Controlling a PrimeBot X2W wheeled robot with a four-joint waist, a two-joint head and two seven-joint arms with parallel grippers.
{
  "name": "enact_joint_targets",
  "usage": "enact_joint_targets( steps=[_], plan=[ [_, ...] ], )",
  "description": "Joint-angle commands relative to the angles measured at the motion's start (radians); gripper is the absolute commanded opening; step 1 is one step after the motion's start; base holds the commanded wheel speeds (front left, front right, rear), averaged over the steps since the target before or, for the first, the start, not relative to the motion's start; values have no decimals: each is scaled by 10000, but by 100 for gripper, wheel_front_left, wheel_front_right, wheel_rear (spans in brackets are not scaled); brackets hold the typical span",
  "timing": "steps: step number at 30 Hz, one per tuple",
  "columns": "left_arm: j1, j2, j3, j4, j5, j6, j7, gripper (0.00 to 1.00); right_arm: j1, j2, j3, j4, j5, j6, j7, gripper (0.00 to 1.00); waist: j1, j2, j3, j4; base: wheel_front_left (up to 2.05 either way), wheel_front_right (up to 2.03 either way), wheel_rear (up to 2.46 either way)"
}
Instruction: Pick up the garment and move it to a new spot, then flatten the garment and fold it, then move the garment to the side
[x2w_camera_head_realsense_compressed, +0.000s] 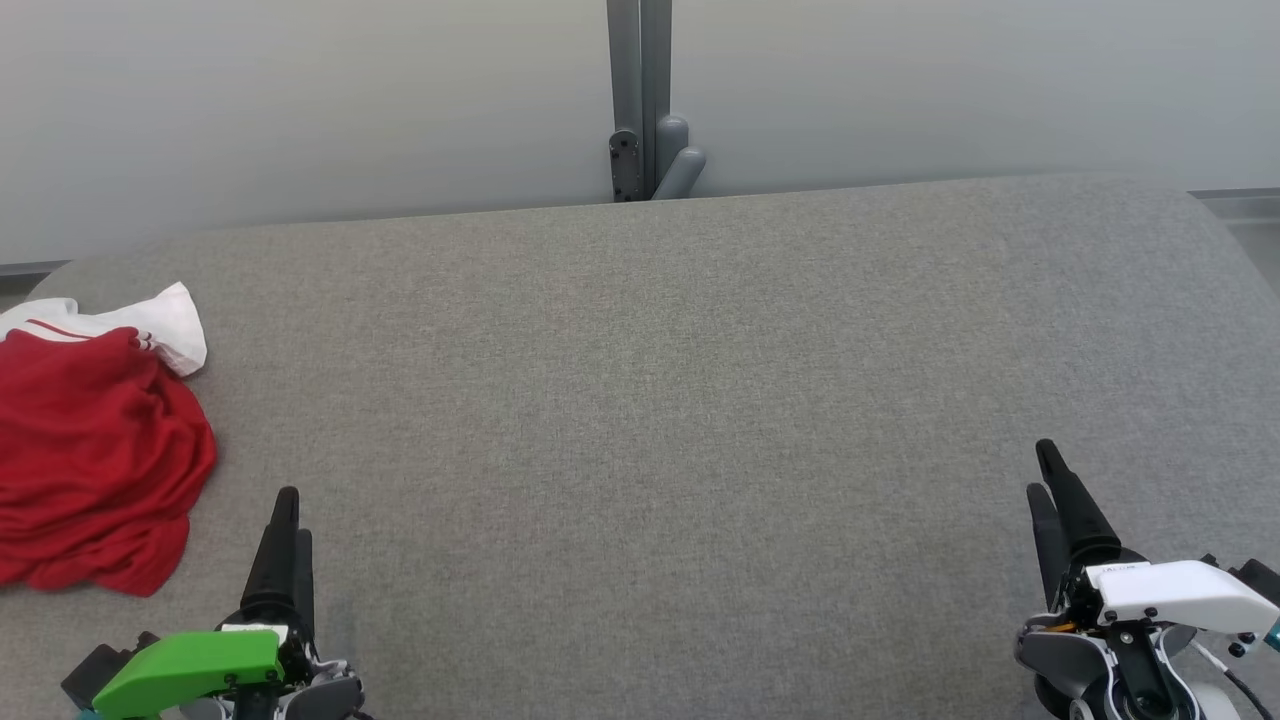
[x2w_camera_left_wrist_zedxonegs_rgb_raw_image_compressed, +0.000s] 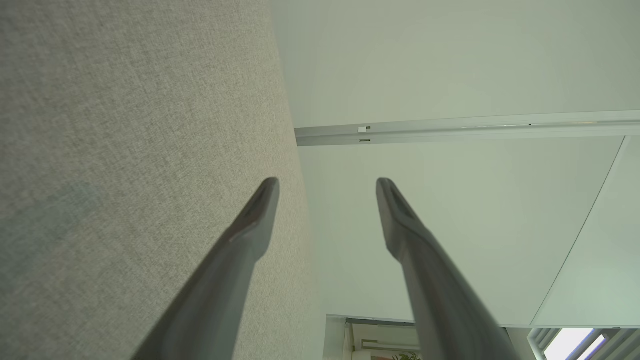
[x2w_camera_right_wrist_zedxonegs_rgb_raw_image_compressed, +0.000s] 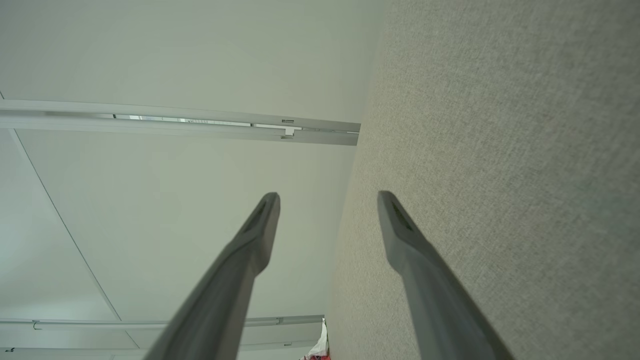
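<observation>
left gripper (x2w_camera_left_wrist_zedxonegs_rgb_raw_image_compressed: 327, 181) | fingers (x2w_camera_left_wrist_zedxonegs_rgb_raw_image_compressed: 250, 235) apart, empty | grey fabric surface (x2w_camera_left_wrist_zedxonegs_rgb_raw_image_compressed: 125, 125) | white wall (x2w_camera_left_wrist_zedxonegs_rgb_raw_image_compressed: 450, 60)

Grey fabric-covered surface (x2w_camera_head_realsense_compressed: 700, 400) — pale wall panels (x2w_camera_head_realsense_compressed: 300, 100) behind, grey metal post (x2w_camera_head_realsense_compressed: 640, 90) at far edge, centre.

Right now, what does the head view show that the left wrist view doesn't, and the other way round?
Head view's own: the crumpled red and white garment lying at the left edge of the grey fabric surface, the right gripper at lower right, and a grey post behind the far edge. Left wrist view's own: a pale wall rail, a bright window patch, and the clear gap between its fingers. Shared: the left gripper, open and holding nothing, and the grey fabric surface.
</observation>
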Motion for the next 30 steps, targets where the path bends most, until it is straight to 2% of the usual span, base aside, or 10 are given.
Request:
enact_joint_targets(
  steps=[1,12,13,30],
  plan=[
    [-134,48,-34,-158,142,54,-77,100,-17,-52,-34,-243,-225,1,-83,100,0,-1,1,0,0,0,0],
    [-81,62,-340,-303,2385,424,-536,100,195,-111,-62,-809,-3170,2,-543,100,0,-1,1,8,0,0,0],
    [-81,62,-340,-303,2385,424,-536,100,195,-111,-62,-809,-3170,2,-543,100,0,-1,1,8,0,0,0],
    [-77,145,-1062,-87,6442,819,-1151,100,526,-286,154,-1485,-7100,3,-1161,100,0,-1,-19,28,0,0,0]
  ],
)
